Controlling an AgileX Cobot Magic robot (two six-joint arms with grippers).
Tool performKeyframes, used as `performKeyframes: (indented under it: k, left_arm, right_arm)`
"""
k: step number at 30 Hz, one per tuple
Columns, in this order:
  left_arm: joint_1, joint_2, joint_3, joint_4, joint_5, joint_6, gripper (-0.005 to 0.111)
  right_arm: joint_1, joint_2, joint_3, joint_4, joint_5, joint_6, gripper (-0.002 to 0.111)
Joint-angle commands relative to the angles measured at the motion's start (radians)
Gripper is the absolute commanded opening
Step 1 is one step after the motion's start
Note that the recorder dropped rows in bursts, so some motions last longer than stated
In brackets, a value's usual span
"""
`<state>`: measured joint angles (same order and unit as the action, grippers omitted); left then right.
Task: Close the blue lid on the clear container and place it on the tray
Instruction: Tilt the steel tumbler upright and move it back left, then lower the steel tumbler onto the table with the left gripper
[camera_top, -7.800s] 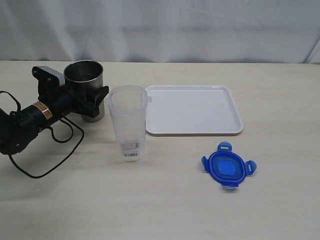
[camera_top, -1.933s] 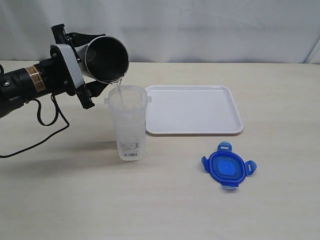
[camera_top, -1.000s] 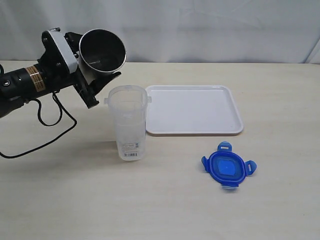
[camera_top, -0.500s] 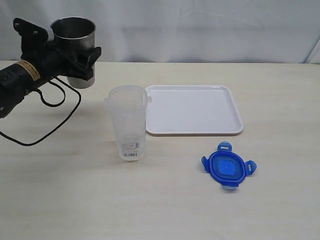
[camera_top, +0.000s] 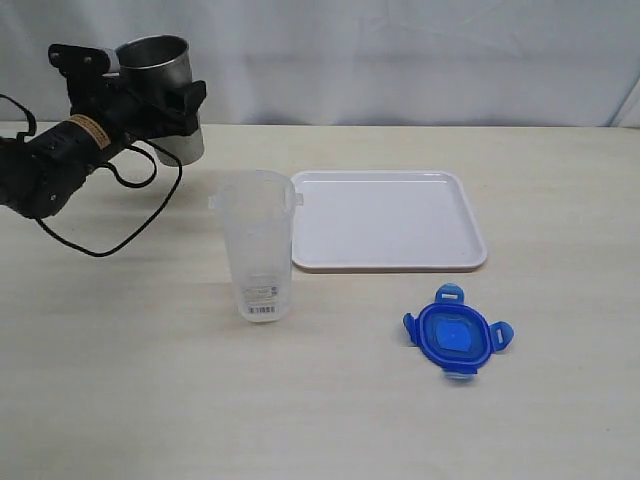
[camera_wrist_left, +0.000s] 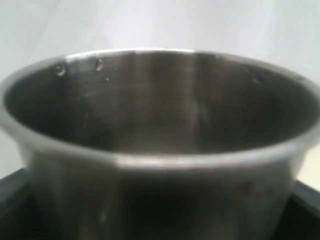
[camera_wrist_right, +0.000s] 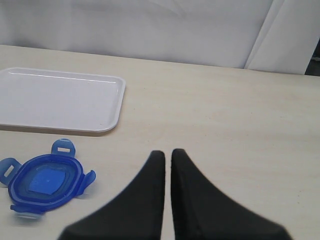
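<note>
**Exterior view:** The left gripper (camera_top: 168, 100) is clamped around a grey cylindrical metal tumbler (camera_top: 158, 60) and holds it upright at the 11 o'clock of the tall translucent plastic clear container (camera_top: 256, 245). The container stands upright and lidless on the pale wooden table (camera_top: 300, 420). The flat white rectangular plastic tray (camera_top: 390, 220) lies just beside it at 3 o'clock. The roundish translucent blue lid (camera_top: 458, 338) lies flat at the container's 4 o'clock, apart from the tray.

**Left wrist view:** The tumbler (camera_wrist_left: 160, 150) fills the frame. Droplets (camera_wrist_left: 60, 69) cling to its inner wall.

**Right wrist view:** The right gripper (camera_wrist_right: 166, 154) has its jaws pressed together and grasps nothing. The lid (camera_wrist_right: 45, 181) lies near the tray (camera_wrist_right: 60, 100).
</note>
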<state>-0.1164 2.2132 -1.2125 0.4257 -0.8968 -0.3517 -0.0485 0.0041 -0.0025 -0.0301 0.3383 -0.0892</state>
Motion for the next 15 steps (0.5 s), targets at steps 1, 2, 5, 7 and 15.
performKeyframes:
  k: [1, 2, 5, 7, 15]
  left_arm:
    - [0.000, 0.054, -0.114, 0.030, -0.018, -0.013, 0.000]
    - [0.000, 0.072, -0.135, 0.030, -0.023, -0.013, 0.000]
    - [0.000, 0.117, -0.181, 0.030, -0.021, -0.013, 0.000]
    - [0.000, 0.149, -0.198, 0.030, -0.033, -0.011, 0.000]
    - [0.000, 0.248, -0.241, 0.027, -0.069, 0.051, 0.000]
  right_arm:
    - [-0.007, -0.004, 0.003, 0.000, 0.000, 0.001, 0.005]
    - [-0.007, -0.004, 0.003, 0.000, 0.000, 0.001, 0.005]
    - [-0.007, -0.004, 0.003, 0.000, 0.000, 0.001, 0.005]
    - [-0.007, -0.004, 0.003, 0.000, 0.000, 0.001, 0.005]
    - [-0.007, -0.004, 0.003, 0.000, 0.000, 0.001, 0.005]
